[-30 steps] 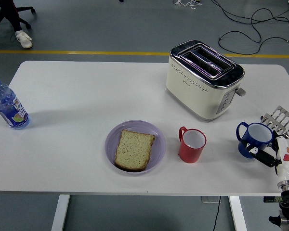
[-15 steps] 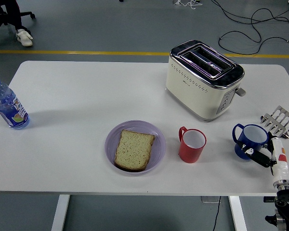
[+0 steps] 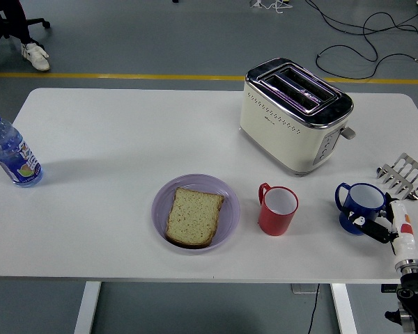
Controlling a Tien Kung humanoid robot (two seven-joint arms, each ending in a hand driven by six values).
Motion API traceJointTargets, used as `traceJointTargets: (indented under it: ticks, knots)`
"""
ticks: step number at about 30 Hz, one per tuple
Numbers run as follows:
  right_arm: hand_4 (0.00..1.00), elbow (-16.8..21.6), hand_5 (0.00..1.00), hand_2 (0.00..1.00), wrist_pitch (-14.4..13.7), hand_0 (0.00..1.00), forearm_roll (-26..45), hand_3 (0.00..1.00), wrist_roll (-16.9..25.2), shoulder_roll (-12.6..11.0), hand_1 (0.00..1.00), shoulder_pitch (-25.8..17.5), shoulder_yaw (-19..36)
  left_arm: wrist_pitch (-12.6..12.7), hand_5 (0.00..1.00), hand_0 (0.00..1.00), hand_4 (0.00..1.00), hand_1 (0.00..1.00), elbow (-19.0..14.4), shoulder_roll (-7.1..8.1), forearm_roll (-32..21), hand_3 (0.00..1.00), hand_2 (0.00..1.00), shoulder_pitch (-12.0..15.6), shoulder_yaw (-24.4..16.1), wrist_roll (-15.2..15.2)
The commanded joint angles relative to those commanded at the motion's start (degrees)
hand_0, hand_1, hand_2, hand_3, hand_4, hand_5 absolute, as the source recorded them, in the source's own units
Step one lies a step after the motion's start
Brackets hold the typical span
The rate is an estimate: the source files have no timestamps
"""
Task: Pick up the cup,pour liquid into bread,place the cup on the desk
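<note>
My right hand sits at the blue cup, grip unclear; it stands at three o'clock from the bread. Probably setting down; next, withdraw cleanly.

Right hand: black fingers with small white marks, white body with one small red mark. Wrist: silver ring, then black housing below.

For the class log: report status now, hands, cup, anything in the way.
Right hand beside blue cup, grip unclear. Left hand unseen. Bread on plate. Red cup between.
</note>
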Motion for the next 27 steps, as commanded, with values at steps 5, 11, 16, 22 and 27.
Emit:
traceJointTargets:
  ticks: [5,11,16,22,27]
  knots:
    - [0.846,0.03,0.094,0.610,-0.59,0.550,-2.55,0.691,-1.32,0.09,0.488,0.11,0.26,0.01,0.897,0.656,0.297,0.689,0.00,0.00,-0.06,0.591,0.708,-0.04,0.11,-0.03]
    - [0.877,-0.05,0.071,0.689,-1.39,0.602,-1.86,0.832,0.43,0.17,0.538,-0.19,0.49,0.00,0.897,0.656,0.296,0.690,0.00,0.00,-0.17,0.591,0.708,-0.08,0.29,-0.02]
    - [0.873,0.26,0.060,0.749,-1.21,0.656,-1.45,0.947,1.01,0.16,0.583,-0.35,1.03,-0.08,0.896,0.656,0.296,0.690,0.00,0.00,-0.18,0.591,0.708,-0.10,0.51,-0.03]
    - [0.884,0.26,0.045,0.801,0.01,0.734,-1.71,0.998,0.71,0.11,0.627,-0.46,1.63,-0.05,0.896,0.656,0.296,0.690,0.00,0.00,-0.10,0.591,0.708,-0.23,0.50,-0.05]
    - [0.886,0.70,0.042,0.843,0.24,0.776,-2.23,0.998,0.97,0.10,0.672,-0.41,1.85,0.04,0.896,0.656,0.296,0.689,0.00,0.00,-0.04,0.590,0.708,-0.36,0.40,-0.14]
